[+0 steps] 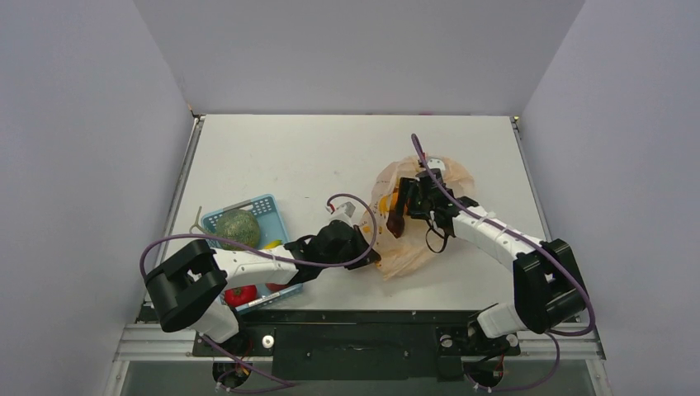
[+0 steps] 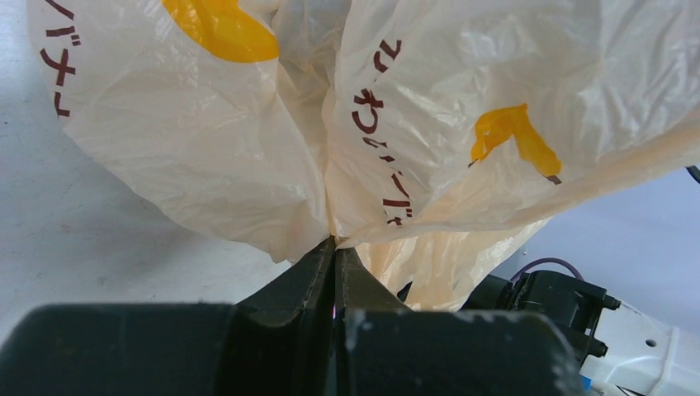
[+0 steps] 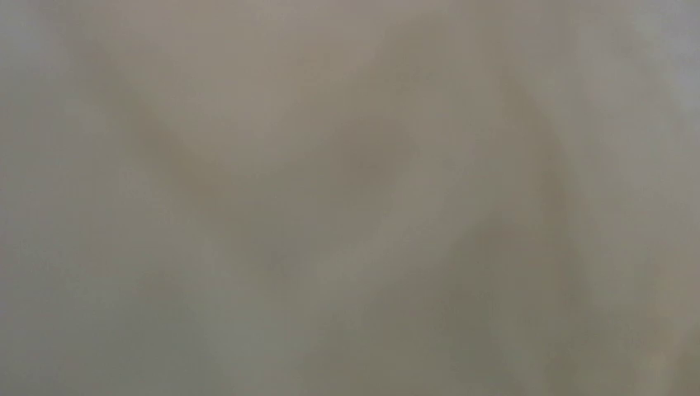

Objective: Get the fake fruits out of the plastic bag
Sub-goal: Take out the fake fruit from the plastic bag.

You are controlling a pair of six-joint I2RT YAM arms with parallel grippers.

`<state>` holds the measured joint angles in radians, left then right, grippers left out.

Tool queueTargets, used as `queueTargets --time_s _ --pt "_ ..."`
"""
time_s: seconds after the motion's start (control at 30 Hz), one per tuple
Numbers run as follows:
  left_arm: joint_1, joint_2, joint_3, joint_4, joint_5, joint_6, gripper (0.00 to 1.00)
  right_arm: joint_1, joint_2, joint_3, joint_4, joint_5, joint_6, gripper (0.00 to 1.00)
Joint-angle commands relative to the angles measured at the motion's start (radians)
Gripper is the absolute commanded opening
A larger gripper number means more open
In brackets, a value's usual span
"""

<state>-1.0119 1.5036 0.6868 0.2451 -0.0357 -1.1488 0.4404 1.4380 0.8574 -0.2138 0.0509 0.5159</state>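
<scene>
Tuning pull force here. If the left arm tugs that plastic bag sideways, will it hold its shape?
Probably not: the plastic bag is thin, creased film, bunched into folds where the left gripper pinches it. It looks light, so it would likely slide across the table rather than stay put.

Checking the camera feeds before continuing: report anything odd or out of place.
The right wrist view is a featureless beige blur, seemingly film against the lens: the right gripper sits inside the plastic bag. The left gripper pinches the bag's bunched edge. Nothing looks spilled or torn.
</scene>
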Motion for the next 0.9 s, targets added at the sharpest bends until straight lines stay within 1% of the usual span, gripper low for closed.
queueTargets --time_s 0.0,0.03,0.13,0.2,0.43,0.53,0.67,0.8,0.87 --pt "-0.002 -0.005 -0.012 0.036 0.006 0.001 0.0 0.026 -0.012 0.031 -0.021 -0.091 -0.076 0.69" --pt "-0.002 -0.008 -0.012 0.032 0.005 0.004 0.0 0.027 -0.015 0.03 -0.048 -0.104 -0.087 0.69" --pt "-0.002 -0.009 -0.017 0.035 0.009 0.007 0.0 0.04 -0.052 -0.021 -0.04 -0.139 -0.123 0.69" --pt "-0.002 -0.003 -0.019 0.047 0.014 0.006 0.0 0.062 -0.059 -0.029 -0.052 -0.111 -0.152 0.71" --pt "-0.006 0.025 -0.011 0.064 0.021 -0.003 0.0 0.103 0.05 0.023 -0.076 -0.06 -0.218 0.73" --pt "-0.009 0.025 -0.018 0.067 0.017 -0.008 0.0 0.128 0.088 0.031 -0.087 -0.067 -0.212 0.73" --pt "-0.008 0.024 -0.029 0.068 0.013 -0.009 0.0 0.136 0.104 0.009 -0.044 -0.088 -0.181 0.73" --pt "-0.009 0.037 -0.024 0.07 0.019 -0.009 0.0 0.137 0.111 0.009 -0.037 -0.019 -0.181 0.71" --pt "-0.009 0.042 -0.019 0.07 0.024 -0.009 0.0 0.136 0.118 0.025 -0.058 0.008 -0.18 0.67"
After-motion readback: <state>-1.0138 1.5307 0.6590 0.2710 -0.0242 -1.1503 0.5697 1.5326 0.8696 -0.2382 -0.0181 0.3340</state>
